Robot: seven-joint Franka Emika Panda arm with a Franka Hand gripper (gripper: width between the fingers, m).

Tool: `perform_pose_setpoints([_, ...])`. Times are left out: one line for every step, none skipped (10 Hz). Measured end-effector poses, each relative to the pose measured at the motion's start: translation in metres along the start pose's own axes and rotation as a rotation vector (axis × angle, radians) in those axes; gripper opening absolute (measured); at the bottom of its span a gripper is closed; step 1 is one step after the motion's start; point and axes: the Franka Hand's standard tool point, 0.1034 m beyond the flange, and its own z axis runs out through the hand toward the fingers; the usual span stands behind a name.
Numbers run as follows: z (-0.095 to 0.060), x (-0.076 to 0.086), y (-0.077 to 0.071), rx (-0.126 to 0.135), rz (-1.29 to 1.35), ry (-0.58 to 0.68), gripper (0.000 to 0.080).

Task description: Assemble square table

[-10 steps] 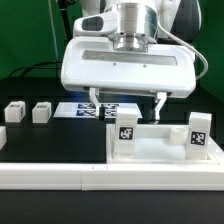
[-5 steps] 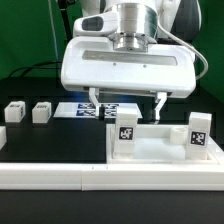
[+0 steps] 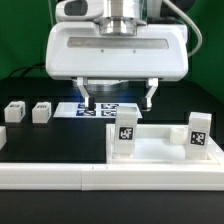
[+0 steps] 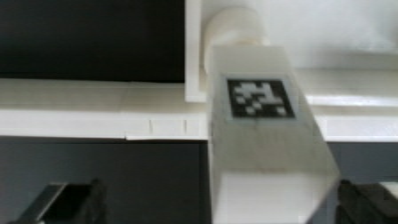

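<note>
The white square table slab [image 3: 160, 145] lies at the exterior view's right. Two white legs stand upright on it, one at its near left corner [image 3: 125, 135] and one at its right [image 3: 198, 135], each with a marker tag. Two more small legs [image 3: 14, 112] [image 3: 41, 112] lie loose at the left. My gripper [image 3: 118, 97] hangs open and empty just above and behind the left standing leg. In the wrist view that tagged leg [image 4: 258, 95] runs between my dark fingers [image 4: 71, 200], which stand wide apart, my gripper [image 4: 217, 200] not touching it.
The marker board [image 3: 100, 110] lies flat on the black table behind the slab, under the gripper. A long white L-shaped rail [image 3: 60, 172] runs along the front edge.
My gripper has moved toward the exterior view's left and slightly up, staying open. The legs and slab have not moved.
</note>
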Motion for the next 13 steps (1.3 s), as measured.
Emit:
perform_pose_setpoints([-0.003, 0.008, -0.002, 0.022, 0.006, -0.059, 0.0649])
perform_pose_setpoints([-0.003, 0.007, -0.005, 0.05, 0.01, -0.16, 0.0649])
perform_pose_setpoints([-0.004, 0.01, -0.005, 0.082, 0.015, -0.28, 0.0649])
perform_pose_setpoints([0.0, 0.016, -0.003, 0.101, 0.018, -0.359, 0.0649])
perform_pose_setpoints([0.005, 0.02, -0.003, 0.112, 0.018, -0.409, 0.0649])
perform_pose_setpoints([0.01, 0.021, -0.005, 0.107, 0.021, -0.402, 0.0649])
perform_pose_setpoints([0.017, 0.016, -0.008, 0.106, 0.018, -0.409, 0.0649])
perform_pose_setpoints([0.021, 0.012, -0.011, 0.106, 0.018, -0.42, 0.0649])
perform_pose_setpoints([0.021, 0.009, -0.015, 0.106, 0.025, -0.429, 0.0649])
perform_pose_setpoints([0.022, 0.007, -0.017, 0.107, 0.022, -0.433, 0.0649])
perform_pose_setpoints([0.024, 0.004, -0.017, 0.105, 0.022, -0.431, 0.0649])
perform_pose_setpoints([0.024, 0.004, -0.017, 0.105, 0.023, -0.43, 0.0649])
perform_pose_setpoints([0.024, 0.004, -0.017, 0.105, 0.03, -0.431, 0.0649])
